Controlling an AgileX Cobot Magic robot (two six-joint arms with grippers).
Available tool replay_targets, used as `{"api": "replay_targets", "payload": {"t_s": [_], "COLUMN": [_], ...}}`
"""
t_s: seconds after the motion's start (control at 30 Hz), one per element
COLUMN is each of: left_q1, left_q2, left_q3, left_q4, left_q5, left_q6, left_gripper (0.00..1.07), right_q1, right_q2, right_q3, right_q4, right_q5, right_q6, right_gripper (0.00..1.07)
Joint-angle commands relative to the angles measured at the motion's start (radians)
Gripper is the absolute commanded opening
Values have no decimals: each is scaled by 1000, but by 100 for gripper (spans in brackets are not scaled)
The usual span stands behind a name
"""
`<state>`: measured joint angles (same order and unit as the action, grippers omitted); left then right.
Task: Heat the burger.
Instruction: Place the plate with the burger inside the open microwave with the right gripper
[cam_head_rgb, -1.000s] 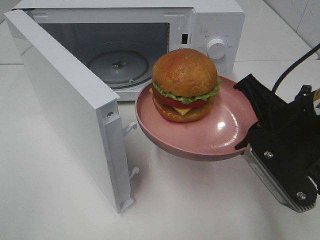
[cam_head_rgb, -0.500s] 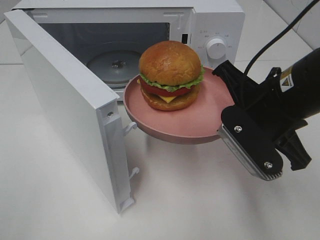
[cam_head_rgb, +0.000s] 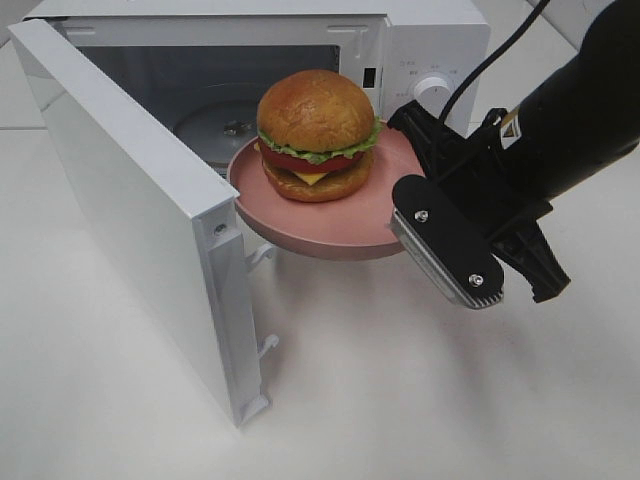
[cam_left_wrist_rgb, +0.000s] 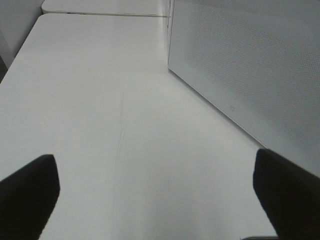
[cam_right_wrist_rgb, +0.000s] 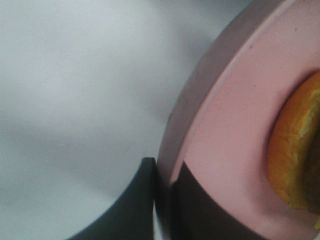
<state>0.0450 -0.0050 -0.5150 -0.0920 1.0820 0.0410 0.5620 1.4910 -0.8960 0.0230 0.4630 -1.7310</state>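
My left jaws hang released over the table (cam_left_wrist_rgb: 125, 125), the microwave (cam_left_wrist_rgb: 250, 65) wall beside them. My right jaws are clenched on the pink plate (cam_head_rgb: 388, 195) rim, with the burger (cam_head_rgb: 316, 120) just beyond them, at the microwave's open front.

There is one burger (cam_head_rgb: 315, 130) and one pink plate (cam_head_rgb: 380, 205) — a single piece of each. There is one white microwave (cam_head_rgb: 425, 40) with one door (cam_head_rgb: 120, 200), one round dial (cam_head_rgb: 432, 92) and one glass turntable (cam_head_rgb: 205, 130) — plus two black robot arms (cam_head_rgb: 570, 120) and one worktop (cam_head_rgb: 400, 390).
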Motion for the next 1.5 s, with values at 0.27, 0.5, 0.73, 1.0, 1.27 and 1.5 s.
{"api": "replay_targets", "payload": {"t_s": [0.27, 0.5, 0.73, 1.0, 1.27, 1.5], "left_q1": [-1, -1, -1, -1, -1, -1], "left_q2": [-16, -16, -16, -16, -16, -16], "left_q3": [-1, -1, -1, -1, -1, -1], "left_q4": [-2, -2, -2, -2, -2, -2], "left_q5": [-13, -13, -13, -13, -13, -13], "left_q6": [-2, -2, -2, -2, -2, -2], "left_gripper": [98, 98, 98, 98, 98, 98], "right_q1": [38, 38, 38, 38, 38, 38], "right_q2": [107, 178, 233, 294, 368, 415], "right_q3": [-114, -191, -252, -322, -422, -491], "right_q4": [3, 6, 7, 7, 4, 4], "right_q5": [-45, -45, -19, -19, -7, 8], "right_q6": [-2, 13, 20, 40, 46, 50], "right_gripper": [0, 0, 0, 0, 0, 0]}}
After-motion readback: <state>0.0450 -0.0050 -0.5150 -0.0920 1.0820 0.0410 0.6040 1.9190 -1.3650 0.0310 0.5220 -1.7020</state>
